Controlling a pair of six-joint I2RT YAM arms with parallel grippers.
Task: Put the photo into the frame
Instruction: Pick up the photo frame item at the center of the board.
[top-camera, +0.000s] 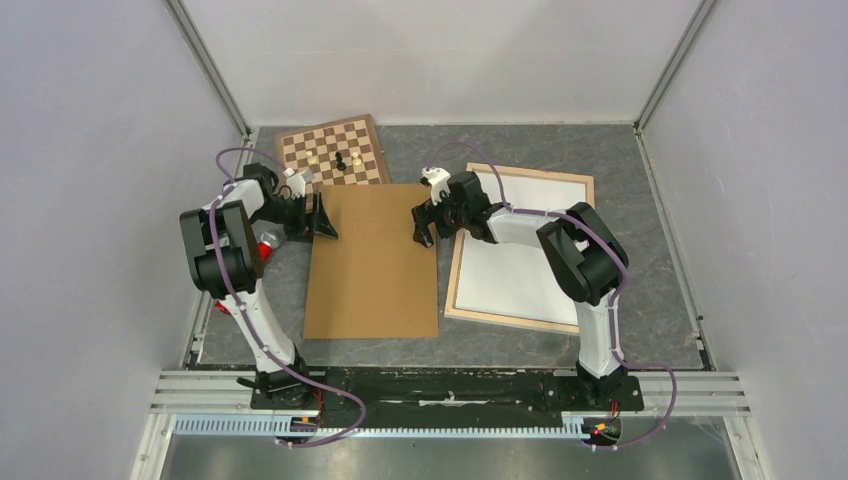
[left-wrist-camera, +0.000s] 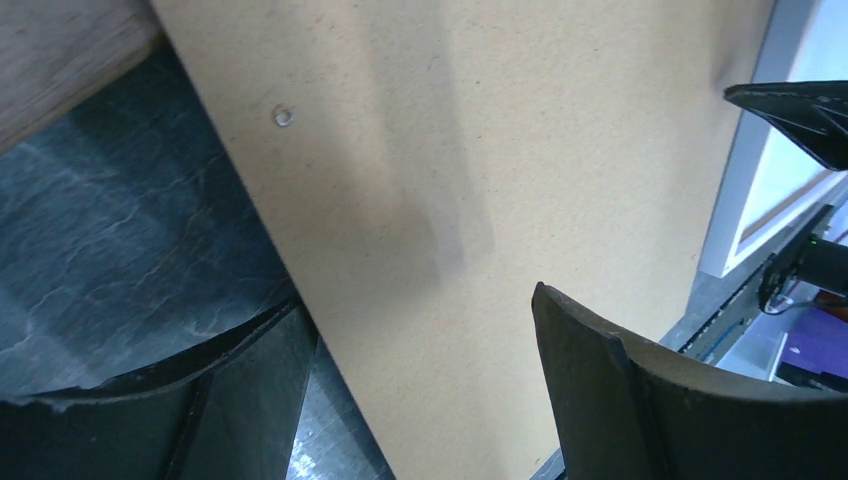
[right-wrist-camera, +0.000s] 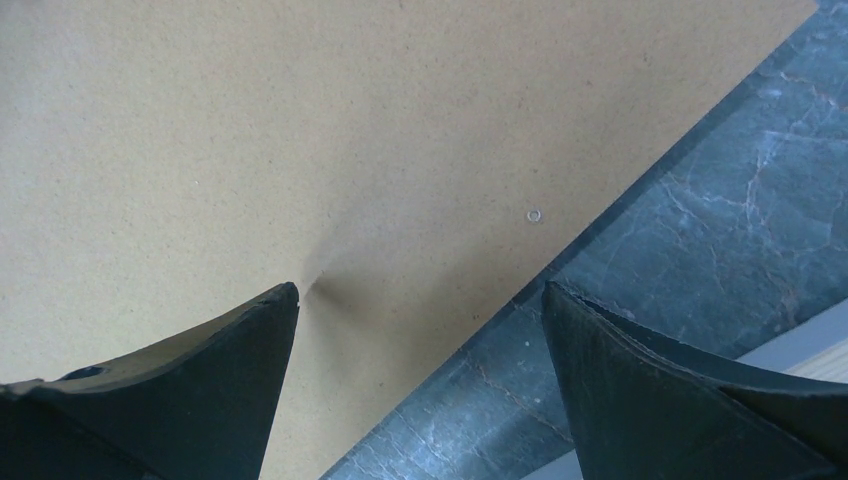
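On the right of the table (top-camera: 655, 250), the frame (top-camera: 455, 272) lies flat around a white sheet, probably the photo (top-camera: 505, 285) face down, so insertion looks done; the backing board (top-camera: 372, 265) beside it is not yet fitted. The left gripper (top-camera: 325, 226) and right gripper (top-camera: 424, 233) gape wide and empty, straddling the board's far edges, with the frame just beside the right jaws.

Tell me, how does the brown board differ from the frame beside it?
The brown board is plain and rimless; the frame has a pale wooden rim around white. The board lies centrally, nearly square-on; the frame lies right of it, skewed. Both are flat rectangles.
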